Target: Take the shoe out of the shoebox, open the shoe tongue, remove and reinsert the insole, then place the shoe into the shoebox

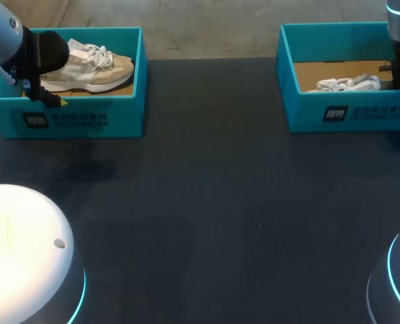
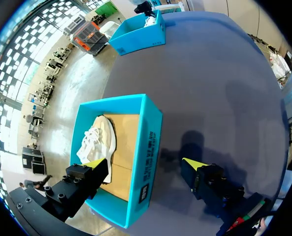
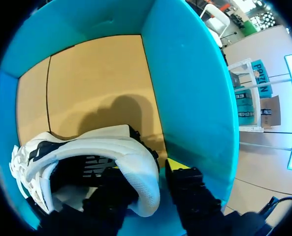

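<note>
Crosswise, toe leftward, the shoe lies with its heel in the opening right pincer; left pincer gapes wide

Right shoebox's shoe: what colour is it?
The shoe is white with black side patches; right wrist view shows it best.

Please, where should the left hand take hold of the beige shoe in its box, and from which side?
Probably the heel collar, from straight above. The beige shoe lies on its side in the shoebox, opening sideways, so one finger can go inside and one behind the heel. The box walls block a sideways approach.
</note>
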